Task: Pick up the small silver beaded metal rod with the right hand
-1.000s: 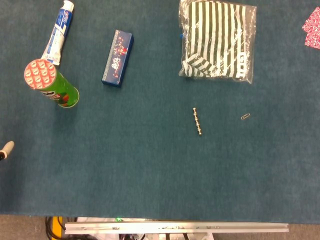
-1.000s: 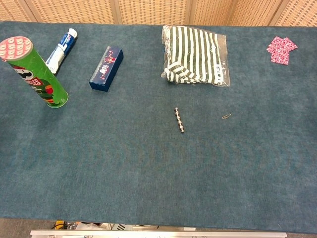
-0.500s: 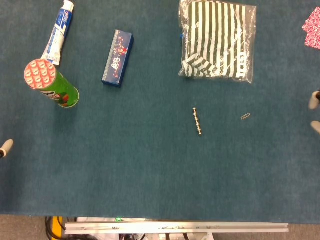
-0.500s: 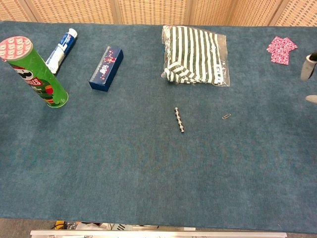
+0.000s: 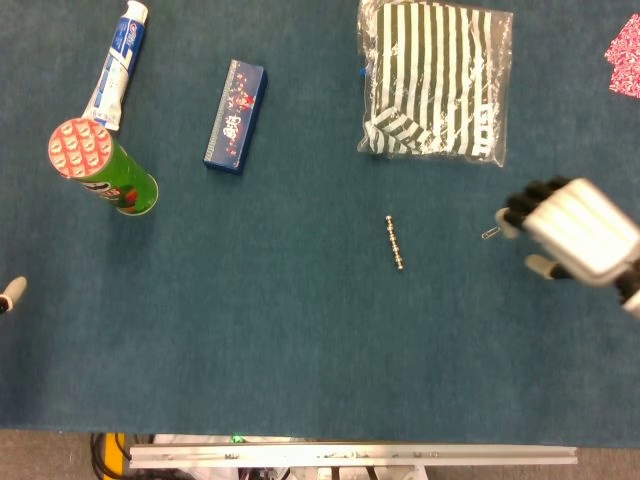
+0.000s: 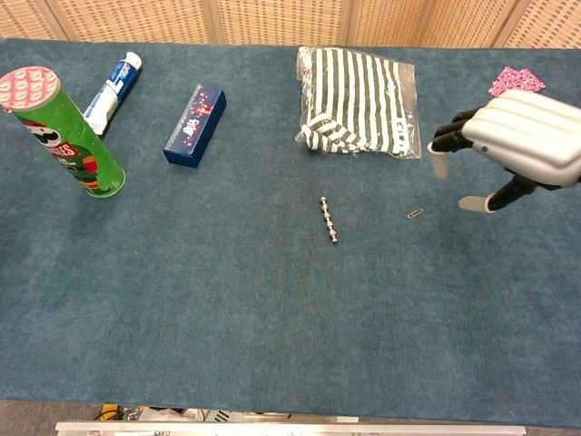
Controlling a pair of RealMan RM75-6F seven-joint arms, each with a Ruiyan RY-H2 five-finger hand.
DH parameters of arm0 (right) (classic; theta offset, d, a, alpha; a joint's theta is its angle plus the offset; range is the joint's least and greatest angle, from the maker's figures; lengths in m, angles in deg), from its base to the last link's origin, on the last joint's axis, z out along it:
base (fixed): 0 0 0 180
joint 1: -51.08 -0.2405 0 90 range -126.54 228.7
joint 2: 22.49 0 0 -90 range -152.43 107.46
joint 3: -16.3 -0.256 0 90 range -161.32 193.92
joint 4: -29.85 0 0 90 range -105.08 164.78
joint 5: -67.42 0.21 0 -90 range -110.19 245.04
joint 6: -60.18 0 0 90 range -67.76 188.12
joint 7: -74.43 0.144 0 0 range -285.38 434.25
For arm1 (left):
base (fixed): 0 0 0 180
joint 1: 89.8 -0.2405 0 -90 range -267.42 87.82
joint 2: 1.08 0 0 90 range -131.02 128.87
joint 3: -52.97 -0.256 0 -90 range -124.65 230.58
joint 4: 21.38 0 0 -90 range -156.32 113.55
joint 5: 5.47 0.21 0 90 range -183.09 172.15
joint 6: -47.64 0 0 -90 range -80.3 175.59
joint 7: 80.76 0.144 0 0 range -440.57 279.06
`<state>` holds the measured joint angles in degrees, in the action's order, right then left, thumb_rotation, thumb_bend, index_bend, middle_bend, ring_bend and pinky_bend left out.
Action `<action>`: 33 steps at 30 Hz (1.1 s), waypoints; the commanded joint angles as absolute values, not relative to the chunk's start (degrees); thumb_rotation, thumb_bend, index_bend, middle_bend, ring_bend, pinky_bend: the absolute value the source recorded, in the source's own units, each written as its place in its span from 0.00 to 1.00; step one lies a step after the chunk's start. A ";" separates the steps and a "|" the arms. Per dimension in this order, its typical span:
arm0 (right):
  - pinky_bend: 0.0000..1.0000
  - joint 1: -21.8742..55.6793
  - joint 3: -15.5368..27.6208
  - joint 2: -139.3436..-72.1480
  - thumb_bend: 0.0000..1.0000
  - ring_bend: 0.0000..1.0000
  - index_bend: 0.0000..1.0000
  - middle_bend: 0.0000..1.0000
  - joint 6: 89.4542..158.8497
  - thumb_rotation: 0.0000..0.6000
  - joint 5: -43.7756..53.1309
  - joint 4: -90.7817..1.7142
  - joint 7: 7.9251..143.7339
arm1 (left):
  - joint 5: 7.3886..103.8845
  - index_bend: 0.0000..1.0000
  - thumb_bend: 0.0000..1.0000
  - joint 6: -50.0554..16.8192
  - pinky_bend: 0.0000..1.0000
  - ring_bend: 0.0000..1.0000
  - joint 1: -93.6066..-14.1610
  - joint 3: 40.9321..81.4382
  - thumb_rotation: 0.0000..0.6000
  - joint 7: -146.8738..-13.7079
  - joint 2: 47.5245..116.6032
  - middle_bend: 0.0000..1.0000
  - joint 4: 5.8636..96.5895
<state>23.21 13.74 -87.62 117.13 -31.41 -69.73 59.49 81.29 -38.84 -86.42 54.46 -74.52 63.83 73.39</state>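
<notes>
Dark teal carpet-like cloth covers the counter (image 6: 227,309), with perforated tan panels (image 6: 272,18) running along its far edge in the chest view and a metal rail (image 5: 350,456) along the near edge in the head view.

A half second ago only a couple of fingertips showed at the right border; now the whole right hand (image 6: 508,150) has come in over the counter, its white back turned up, fingers apart and bent downward, holding nothing. It hovers well to the right of the beaded rod (image 5: 395,243), just beside a small paper clip (image 6: 416,214) that lies near its fingertips (image 6: 439,165). The rod has not moved: it lies bare on the cloth near the middle of the counter, slightly slanted, apart from everything else and untouched.

At the left border of the head view, a single pale fingertip of the left hand (image 5: 12,294) shows, much as before; whether that hand is open or closed cannot be told.

Nothing else has shifted. A striped garment in a clear bag (image 6: 356,102) lies beyond the rod. A blue box (image 6: 194,126) lies to the left, with a toothpaste tube (image 6: 113,91) lying flat and a green chip can (image 6: 68,136) standing upright farther left. A pink patterned packet (image 6: 513,80) sits at the far right, partly behind the right hand.
</notes>
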 commanded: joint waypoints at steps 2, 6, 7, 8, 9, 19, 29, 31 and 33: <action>0.52 19.59 12.92 -90.51 0.15 0.44 0.51 0.47 113.63 1.00 -32.30 -68.17 56.69 | 81.04 0.02 0.14 -38.75 0.02 0.06 -86.31 54.64 1.00 -74.21 63.82 0.08 73.50; 0.69 16.39 11.95 -92.88 0.15 0.65 0.50 0.62 110.37 1.00 -31.62 -66.66 54.67 | 80.90 0.02 0.14 -38.78 0.02 0.06 -86.21 54.82 1.00 -73.83 63.78 0.08 73.79; 0.73 15.64 11.77 -93.43 0.15 0.69 0.50 0.66 109.54 1.00 -31.41 -66.26 54.22 | 80.84 0.02 0.14 -38.80 0.02 0.06 -86.20 54.88 1.00 -73.74 63.78 0.08 73.85; 0.80 14.64 11.58 -94.15 0.15 0.74 0.50 0.72 108.32 1.00 -31.02 -65.76 53.67 | 80.77 0.02 0.14 -38.82 0.02 0.06 -86.17 54.95 1.00 -73.64 63.77 0.08 73.96; 0.87 13.92 11.46 -94.72 0.15 0.78 0.50 0.77 107.47 1.00 -30.75 -65.36 53.33 | 80.70 0.02 0.14 -38.83 0.02 0.06 -86.15 55.01 1.00 -73.53 63.76 0.08 74.05; 1.00 8.69 12.71 -100.98 0.18 0.92 0.50 0.87 102.35 1.00 -29.65 -60.85 52.03 | 79.50 0.02 0.14 -38.79 0.02 0.06 -86.22 55.44 1.00 -73.26 63.74 0.08 74.20; 1.00 6.62 13.78 -106.54 0.23 0.93 0.50 0.88 102.75 1.00 -29.04 -55.79 52.20 | 78.93 0.02 0.14 -38.31 0.02 0.06 -85.93 55.71 1.00 -73.56 64.01 0.08 73.70; 1.00 6.36 13.95 -107.37 0.23 0.93 0.50 0.88 102.75 1.00 -28.75 -54.88 52.16 | 78.93 0.02 0.14 -38.34 0.02 0.06 -85.95 55.70 1.00 -73.62 63.98 0.08 73.68; 1.00 6.13 14.11 -108.07 0.23 0.93 0.50 0.88 102.79 1.00 -28.46 -54.09 52.25 | 78.87 0.02 0.14 -38.41 0.02 0.06 -85.99 55.72 1.00 -73.71 63.96 0.08 73.66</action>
